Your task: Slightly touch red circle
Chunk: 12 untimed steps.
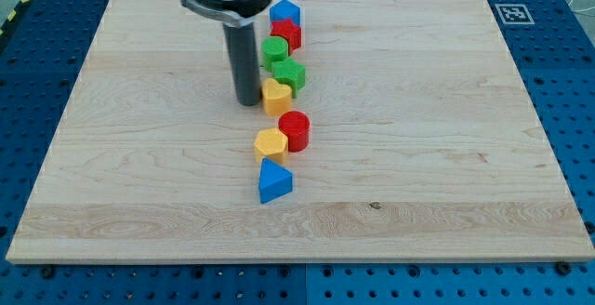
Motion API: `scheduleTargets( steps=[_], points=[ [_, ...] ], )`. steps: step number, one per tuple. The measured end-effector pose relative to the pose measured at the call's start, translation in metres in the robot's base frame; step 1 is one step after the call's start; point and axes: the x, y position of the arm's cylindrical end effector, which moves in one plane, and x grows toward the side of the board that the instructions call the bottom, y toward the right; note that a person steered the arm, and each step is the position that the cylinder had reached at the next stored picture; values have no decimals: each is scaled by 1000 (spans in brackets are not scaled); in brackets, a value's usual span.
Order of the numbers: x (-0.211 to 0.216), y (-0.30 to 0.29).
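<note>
The red circle [295, 129] is a short ribbed cylinder, upright near the board's [446, 156] middle, touching a yellow hexagon [271, 143] on its lower left, with a blue triangle [274, 181] below them. My tip [247, 101] has no jaws and holds nothing; it rests just left of a yellow block [276, 96], above the circle and apart from it. A black-and-white tag [512, 13] sits at the board's top right corner.
</note>
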Motion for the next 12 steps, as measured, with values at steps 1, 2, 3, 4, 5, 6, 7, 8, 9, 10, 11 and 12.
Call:
scheduleTargets(
  steps=[1, 2, 3, 4, 5, 6, 7, 8, 9, 10, 11, 12],
  points=[
    [2, 20],
    [16, -9],
    [47, -55],
    [100, -79],
    [170, -74],
    [197, -43],
    [185, 24],
    [135, 75],
    [90, 103],
    [69, 97],
    [68, 92],
    [68, 89]
  ],
)
